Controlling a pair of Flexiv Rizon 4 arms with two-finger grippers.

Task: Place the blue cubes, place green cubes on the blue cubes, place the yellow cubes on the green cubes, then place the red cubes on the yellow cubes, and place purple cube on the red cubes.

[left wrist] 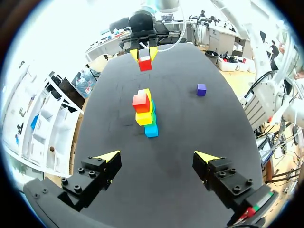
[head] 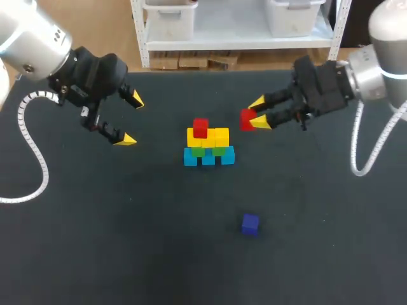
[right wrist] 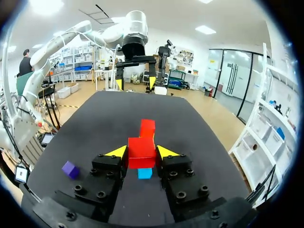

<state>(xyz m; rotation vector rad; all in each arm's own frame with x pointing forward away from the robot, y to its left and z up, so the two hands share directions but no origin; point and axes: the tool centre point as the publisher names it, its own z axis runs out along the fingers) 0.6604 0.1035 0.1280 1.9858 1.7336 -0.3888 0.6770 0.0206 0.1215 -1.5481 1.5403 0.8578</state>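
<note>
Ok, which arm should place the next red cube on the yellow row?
Right. The right end effector is shut on a red cube, just beside the stack, whose yellow cubes have room beside the placed red one. The left end effector is open and empty.

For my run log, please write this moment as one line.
right gripper: shut on held red cube, near stack | left gripper: open | stack: one placed red cube on top | purple cube: alone on table

A loose cube (head: 250, 224) lies before the stack (head: 208, 147), slightly right of it.
</note>
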